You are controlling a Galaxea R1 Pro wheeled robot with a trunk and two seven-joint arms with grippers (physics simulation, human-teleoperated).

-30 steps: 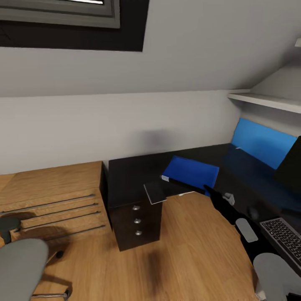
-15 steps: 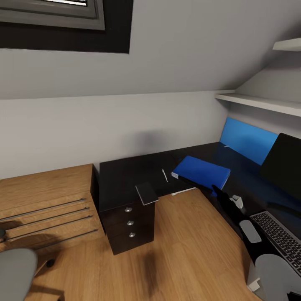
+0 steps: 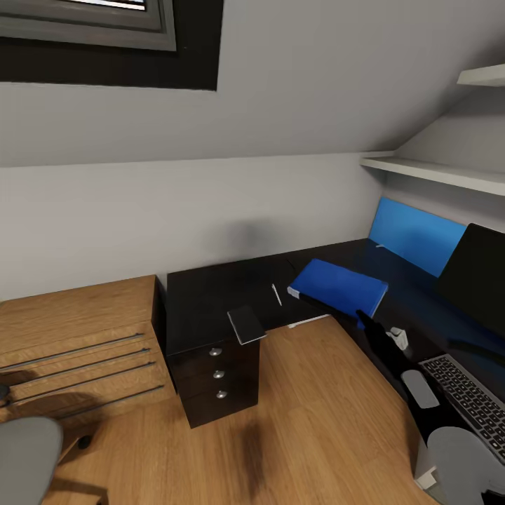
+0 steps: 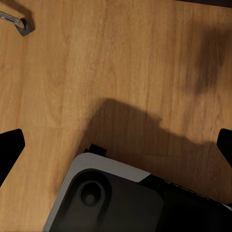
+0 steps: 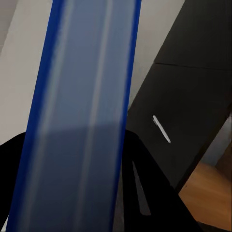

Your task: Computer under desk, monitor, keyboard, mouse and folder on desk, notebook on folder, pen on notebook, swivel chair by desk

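The robot's right arm (image 3: pixel 393 358) is a slim matte-black limb, tapering to a point at its far end, with pale grey rounded shells: a small oval pad at mid-length and a larger dome at the head view's five o'clock corner. In the left wrist view, black fingertips (image 4: pixel 10 147) show at nine and three o'clock, and a grey-rimmed dark housing (image 4: pixel 111 198) with a round recess sits at six o'clock.

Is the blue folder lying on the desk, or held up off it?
Held up: the flat bright blue folder hangs tilted above the glossy black desk, gripped at its near edge by the right gripper.
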